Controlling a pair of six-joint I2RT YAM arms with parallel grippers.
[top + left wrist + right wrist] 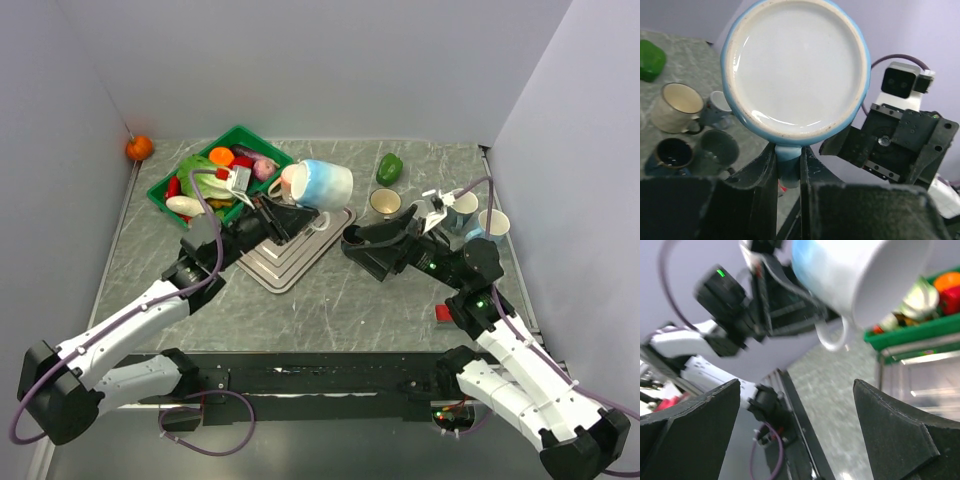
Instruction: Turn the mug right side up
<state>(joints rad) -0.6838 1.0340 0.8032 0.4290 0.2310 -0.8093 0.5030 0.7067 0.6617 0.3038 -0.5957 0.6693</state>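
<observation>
Left gripper [788, 161] is clenched on the handle [788, 150] of the blue-and-white mug [795, 65], its two dark fingers pinching that narrow strip from either side just under the body. The mug hangs in the air, lying roughly on its side. Its glazed base faces the left wrist camera and its mouth points away, so it is neither inverted nor upright yet. From above it sits over the far end of the stepped grey tray [285, 265], just beside the green bin [160, 200] of vegetables. Right gripper [797, 440] is spread wide with nothing between its fingers, raised and near, facing the mug from the other side. The step in hand looks to be the hand-over to the right gripper. A handle pinch is a thin hold on a heavy body, so the arm should move slowly and the squeeze should stay firm, or the mug may swing about the handle. Set-down would go best on bare counter [350, 300], since the tray's steps could leave the base rocking. That spot should also be well apart from the cluster of cups [385, 203]. The final release should wait until the base ring sits flat.
</observation>
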